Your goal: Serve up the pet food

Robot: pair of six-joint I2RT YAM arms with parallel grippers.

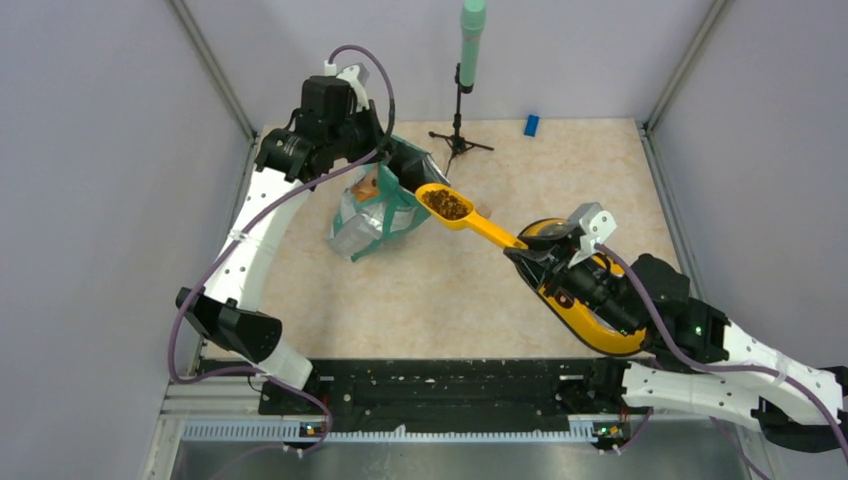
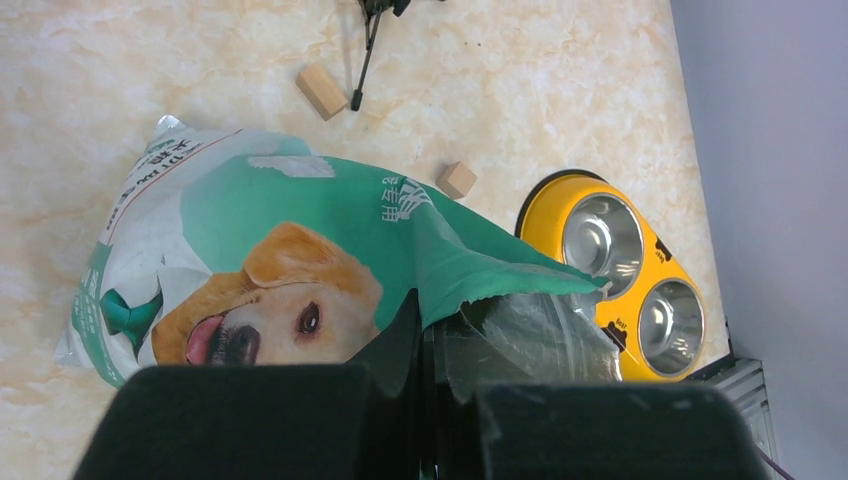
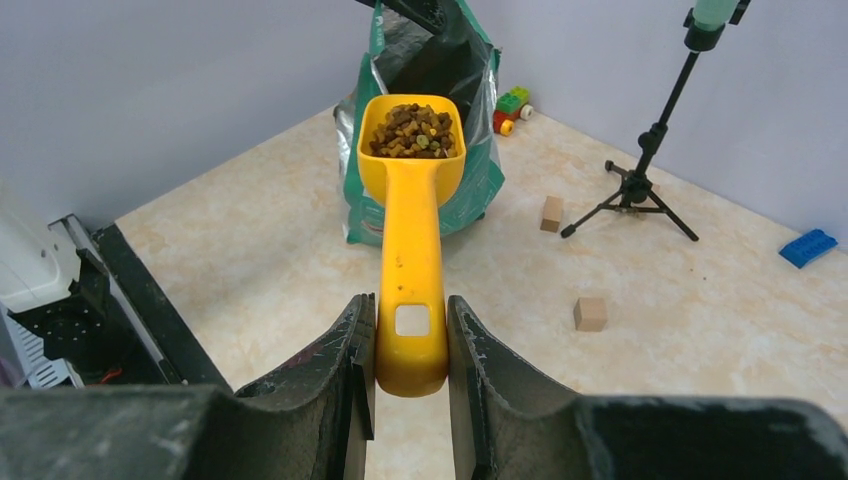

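At the left, the left claw point(image 2: 425, 400) was clenched on the torn top edge of the pouch point(image 2: 300, 250), holding it up with its mouth turned toward the right arm. Some pet food may have been left inside, but the pouch's interior could not be seen. Just right of that mouth hung the scoop point(image 1: 465, 212), its cup heaped with kibble point(image 3: 412, 130) and close to level. Its long handle ran down and to the right, away from the pouch, into the right claw point(image 3: 410, 340), which was grasping the handle's end between both fingers. So the food lay straight ahead of the right claw, out along the scoop's axis, and the right arm alone carried it. The bowl point(image 2: 537, 215) lay the other way: under and just beside the right wrist, mostly covered by that arm from above, with both steel basins looking bare in the left wrist view. The coming move therefore likely turned on drawing the cup back along its own axis, toward the right arm's base, until it stood over a basin, and only then tipping it. The arm's own bulk over the bowl seemed the main hindrance. Two wooden cubes point(image 3: 551, 213) point(image 3: 590, 313), a tripod stand point(image 3: 640, 180) and, furthest right, a blue brick point(image 3: 808, 247) lay on the table point(image 1: 430, 300), well apart from that path.
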